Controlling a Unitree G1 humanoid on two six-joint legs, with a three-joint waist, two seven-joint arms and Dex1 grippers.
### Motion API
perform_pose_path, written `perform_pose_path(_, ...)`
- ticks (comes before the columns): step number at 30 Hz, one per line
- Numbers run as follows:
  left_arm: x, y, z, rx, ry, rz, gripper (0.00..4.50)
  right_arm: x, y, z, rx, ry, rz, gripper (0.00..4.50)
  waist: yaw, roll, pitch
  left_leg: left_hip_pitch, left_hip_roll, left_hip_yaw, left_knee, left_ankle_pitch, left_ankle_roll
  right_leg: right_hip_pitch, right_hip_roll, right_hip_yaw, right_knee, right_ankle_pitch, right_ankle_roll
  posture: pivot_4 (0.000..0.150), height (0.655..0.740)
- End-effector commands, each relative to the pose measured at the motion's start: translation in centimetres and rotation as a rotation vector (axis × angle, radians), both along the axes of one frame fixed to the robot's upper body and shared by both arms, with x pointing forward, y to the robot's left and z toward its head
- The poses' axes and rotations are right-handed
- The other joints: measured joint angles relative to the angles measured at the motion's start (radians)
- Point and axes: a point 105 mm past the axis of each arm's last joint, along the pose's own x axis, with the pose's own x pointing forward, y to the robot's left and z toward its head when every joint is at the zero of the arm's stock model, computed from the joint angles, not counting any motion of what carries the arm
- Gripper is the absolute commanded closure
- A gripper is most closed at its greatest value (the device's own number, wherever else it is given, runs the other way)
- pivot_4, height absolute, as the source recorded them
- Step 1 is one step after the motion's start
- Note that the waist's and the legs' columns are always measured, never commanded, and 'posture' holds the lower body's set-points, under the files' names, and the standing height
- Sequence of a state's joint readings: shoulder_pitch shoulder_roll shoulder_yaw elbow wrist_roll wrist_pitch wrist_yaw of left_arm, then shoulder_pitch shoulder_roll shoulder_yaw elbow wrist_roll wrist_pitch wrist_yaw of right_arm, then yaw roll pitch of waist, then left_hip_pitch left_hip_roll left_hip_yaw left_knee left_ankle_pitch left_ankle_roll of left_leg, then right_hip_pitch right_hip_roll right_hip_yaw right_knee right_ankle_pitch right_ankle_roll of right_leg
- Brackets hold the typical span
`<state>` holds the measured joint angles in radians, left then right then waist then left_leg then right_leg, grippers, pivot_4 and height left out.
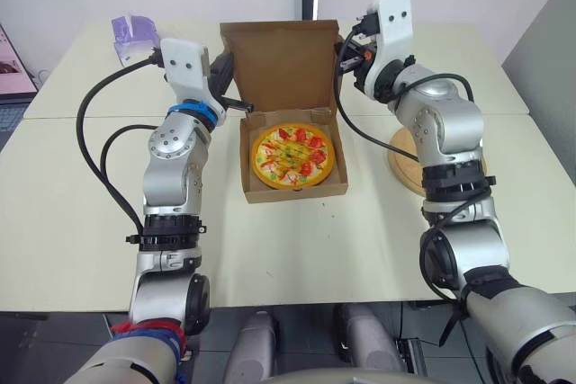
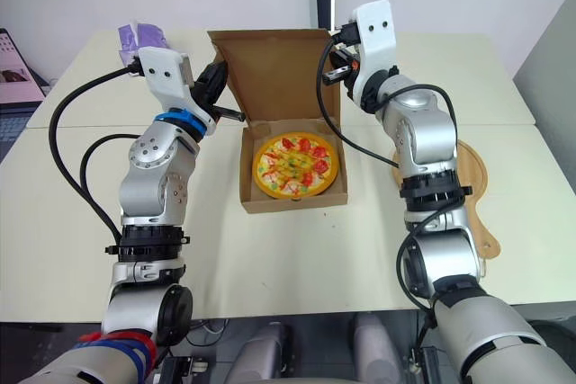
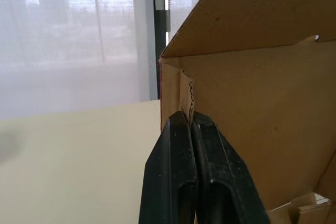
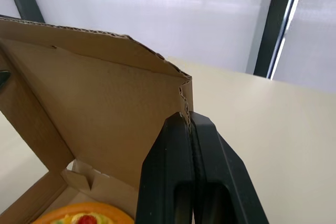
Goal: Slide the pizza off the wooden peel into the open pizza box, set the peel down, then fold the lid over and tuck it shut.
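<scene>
Left fingers [image 3: 176,150] and right fingers [image 4: 176,145] clamp the upright lid [image 1: 279,60]; pizza [image 1: 292,156] lies in box [image 1: 297,193].

L grip [image 3: 190,119] | clamped on lid [image 3: 252,129] side edge | lid upright | table [image 3: 79,150] beyond

Table [image 1: 90,222] bears pizza box [image 1: 297,191], peel [image 2: 477,177], perhaps tissues [image 1: 133,31].

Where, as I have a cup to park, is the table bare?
Bare: the table before the box, and its left side short of the purple bag. Crowded: beside the lid, pinched by the left gripper and right gripper, and at the peel on the right.
</scene>
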<state>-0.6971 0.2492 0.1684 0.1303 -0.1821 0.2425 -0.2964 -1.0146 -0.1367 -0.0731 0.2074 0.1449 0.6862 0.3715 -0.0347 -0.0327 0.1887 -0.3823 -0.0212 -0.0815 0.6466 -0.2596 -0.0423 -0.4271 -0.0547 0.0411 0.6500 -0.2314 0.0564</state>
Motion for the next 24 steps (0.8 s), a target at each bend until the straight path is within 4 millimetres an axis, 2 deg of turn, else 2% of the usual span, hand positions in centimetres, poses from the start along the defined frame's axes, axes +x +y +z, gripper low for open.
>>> perform_pose_path(1,-1.4,-2.2,1.1,0.021,-0.060,-0.079,4.47,-2.1,2.4,1.2,0.042,-0.034,0.102,4.50,0.000,0.000,0.000,0.000,0.000,0.000,0.000,0.000,0.000,0.000,0.000,0.000,0.000,0.000,0.000,0.150,0.7400)
perform_pose_path(9,-3.1,-2.5,-0.7,0.049,-0.049,-0.085,4.47,-4.3,2.3,-1.1,0.067,0.034,0.105,4.50,0.000,0.001,-0.001,0.001,0.000,0.000,0.000,0.000,0.000,0.000,0.000,0.000,0.001,0.000,0.000,0.150,0.7400)
perform_pose_path(15,-3.8,-1.9,-1.5,0.046,-0.037,-0.068,4.47,-5.8,2.7,-2.3,0.084,0.078,0.116,4.50,0.000,0.001,-0.001,0.002,0.000,0.000,0.000,0.000,0.000,0.001,0.000,0.000,0.002,0.000,0.000,0.150,0.7400)
perform_pose_path(24,-4.6,-1.5,-2.1,0.059,-0.018,-0.064,4.47,-6.7,2.8,-3.5,0.099,0.116,0.105,4.50,-0.002,0.001,-0.001,0.004,0.000,0.000,0.000,0.000,0.000,0.002,0.001,0.000,0.003,0.000,0.000,0.150,0.7400)
